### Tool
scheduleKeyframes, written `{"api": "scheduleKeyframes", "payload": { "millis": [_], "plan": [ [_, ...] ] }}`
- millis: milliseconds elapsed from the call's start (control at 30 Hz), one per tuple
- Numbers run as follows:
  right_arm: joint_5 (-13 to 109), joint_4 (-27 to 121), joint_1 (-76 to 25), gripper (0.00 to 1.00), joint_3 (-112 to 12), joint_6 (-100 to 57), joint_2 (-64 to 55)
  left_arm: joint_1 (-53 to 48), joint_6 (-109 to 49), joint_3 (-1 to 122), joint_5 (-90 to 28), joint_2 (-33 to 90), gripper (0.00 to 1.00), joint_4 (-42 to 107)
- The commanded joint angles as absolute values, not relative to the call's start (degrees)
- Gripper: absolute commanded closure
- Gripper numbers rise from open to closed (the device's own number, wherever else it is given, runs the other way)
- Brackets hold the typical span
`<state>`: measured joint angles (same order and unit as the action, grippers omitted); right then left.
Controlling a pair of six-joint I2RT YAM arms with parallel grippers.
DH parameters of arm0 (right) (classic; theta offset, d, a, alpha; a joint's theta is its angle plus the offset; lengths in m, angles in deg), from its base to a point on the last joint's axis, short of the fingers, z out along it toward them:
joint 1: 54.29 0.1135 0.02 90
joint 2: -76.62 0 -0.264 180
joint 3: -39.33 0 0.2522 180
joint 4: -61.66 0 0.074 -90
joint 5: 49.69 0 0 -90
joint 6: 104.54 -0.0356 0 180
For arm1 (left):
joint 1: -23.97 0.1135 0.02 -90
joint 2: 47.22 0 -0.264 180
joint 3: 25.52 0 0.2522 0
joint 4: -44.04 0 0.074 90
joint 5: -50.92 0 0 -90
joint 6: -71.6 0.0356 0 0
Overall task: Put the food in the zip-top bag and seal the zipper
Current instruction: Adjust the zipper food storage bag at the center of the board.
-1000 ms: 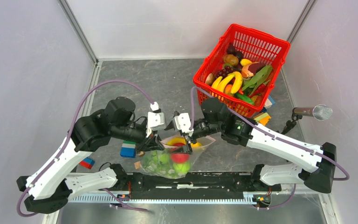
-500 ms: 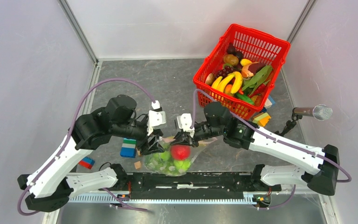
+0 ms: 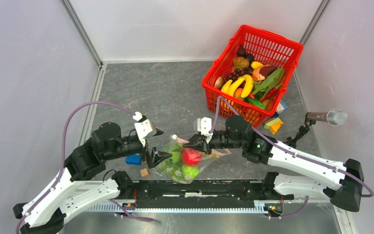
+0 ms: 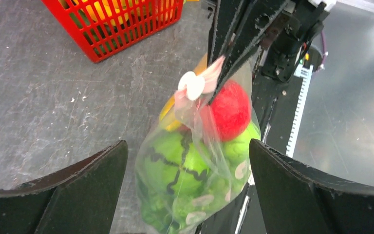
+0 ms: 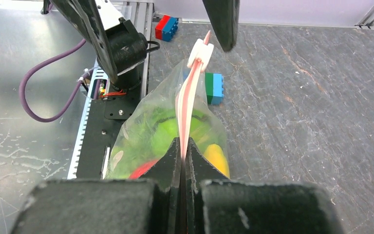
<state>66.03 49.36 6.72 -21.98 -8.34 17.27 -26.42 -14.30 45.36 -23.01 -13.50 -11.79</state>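
Note:
The zip-top bag (image 3: 181,163) hangs near the table's front edge, holding green lettuce (image 4: 175,170), a red apple (image 4: 231,109) and a yellow banana (image 5: 217,158). Its pink zipper (image 5: 187,97) stands on edge, with a white slider (image 5: 200,51) at the far end. My right gripper (image 5: 181,146) is shut on the zipper strip and holds the bag up. My left gripper (image 4: 187,146) is open, its fingers (image 4: 78,180) wide apart on either side of the bag and touching nothing. In the top view the left gripper (image 3: 159,157) sits just left of the bag.
A red mesh basket (image 3: 222,58) full of toy food stands at the back right. A blue-green block (image 5: 213,87) and a small wooden cube (image 3: 144,172) lie left of the bag. A red-blue block (image 5: 167,28) lies further left. A microphone (image 3: 328,117) stands at the right.
My right gripper shut on the zipper strip. My left gripper let go of the bag and opened wide. The bag shifted slightly right.

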Motion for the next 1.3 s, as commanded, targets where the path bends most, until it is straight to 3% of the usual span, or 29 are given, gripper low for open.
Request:
{"api": "scheduleKeyframes", "payload": {
  "millis": [0,133,400,500,567,633,800,867,900,933,1100,1167,1267],
  "plan": [
    [68.2,54.93,6.75,1.0,-21.8,-8.73,18.63,-26.56,-20.84,42.24,-21.16,-13.13,0.0,1.35],
    [72.36,55.16,6.71,1.0,-21.87,-7.59,18.81,-26.48,-18.66,42.29,-17.88,-10.98,0.03,2.44],
    [74.05,53.48,6.72,1.0,-22.83,-5.09,18.48,-26.04,-10.81,42.87,-7.25,-9.61,0.46,-3.01],
    [73.98,52.92,6.71,1.0,-23.21,-4.65,18.44,-25.97,-9.89,41.52,-6.74,-10.89,0.62,-2.38],
    [74.02,52.96,6.69,1.0,-23.3,-4.69,18.34,-26.0,-9.9,40.19,-7.99,-11.72,0.68,-0.38],
    [74.01,53.08,6.75,1.0,-23.39,-4.78,18.11,-25.97,-9.92,38.71,-8.74,-12.45,0.83,1.91],
    [73.84,53.85,6.71,1.0,-23.17,-5.34,18.17,-25.95,-9.86,38.1,-8.73,-12.28,0.84,2.96],
    [74.1,54.03,6.71,1.0,-23.28,-5.57,17.96,-25.95,-10.1,37.98,-9.46,-11.99,0.97,3.38],
    [73.99,53.88,6.71,0.97,-23.38,-5.57,17.95,-25.91,-10.22,38.14,-9.71,-11.71,0.98,3.38],
    [73.7,53.87,6.74,0.84,-23.59,-5.57,17.99,-25.95,-10.14,38.03,-9.87,-11.57,0.98,3.38],
    [72.05,52.67,6.72,0.45,-26.69,-5.58,18.14,-25.95,-10.76,37.78,-11.51,-11.63,0.98,3.58],
    [72.56,52.05,6.72,0.39,-29.06,-5.69,17.36,-25.95,-11.0,37.38,-11.73,-11.85,0.98,4.05],
    [74.11,53.19,6.77,0.39,-31.01,-7.32,15.91,-25.93,-11.43,37.3,-12.22,-11.78,0.98,4.08]
  ]
}}
